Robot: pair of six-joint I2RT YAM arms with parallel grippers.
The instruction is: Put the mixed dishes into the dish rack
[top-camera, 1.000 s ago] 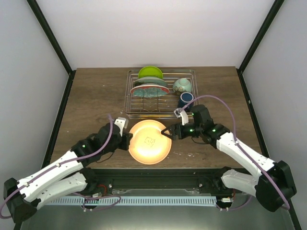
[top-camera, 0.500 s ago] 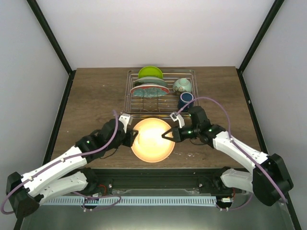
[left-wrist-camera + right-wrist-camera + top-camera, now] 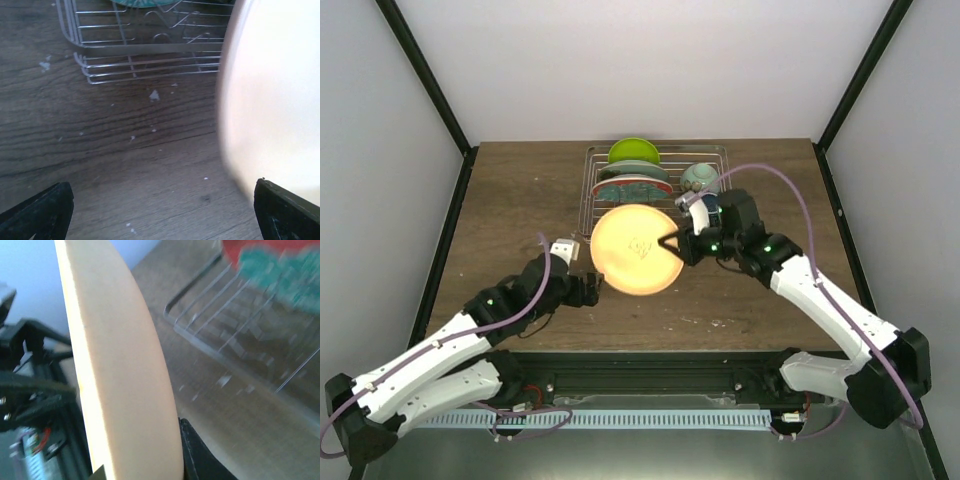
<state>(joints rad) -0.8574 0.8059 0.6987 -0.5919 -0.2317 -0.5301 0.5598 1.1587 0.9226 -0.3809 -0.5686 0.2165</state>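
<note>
Peach-tan plate (image 3: 636,250) is held off the tabletop (image 3: 520,220), tipped so its face shows to the overhead camera, and it covers the 6 o'clock edge of the dish rack (image 3: 586,205). Whether its lower rim touches the wire cannot be told. Nearest the bases, at the plate's 8 o'clock, the left tool (image 3: 588,290) stands with its fingers spread wide and nothing between them. Its wrist camera catches only the two dark fingertips (image 3: 40,210) in the bottom corners, and the plate is a pale, overexposed blur cut off at the right. At the plate's 3 o'clock rim the right tool (image 3: 672,243) is clamped on the edge. From its own wrist camera one dark finger shows behind the plate, while the other is hidden and the rack beyond is smeared. Farther back in the rack, the red plate with teal floral pattern (image 3: 632,187) leans among the dividers, in full view just beyond the peach-tan plate. The dark-blue mug (image 3: 710,205) at 3 o'clock is mostly hidden by the right wrist. The mint-green bowl (image 3: 700,177) sits just beyond it, and the lime-green plate (image 3: 633,150) stands at 12 o'clock.
</note>
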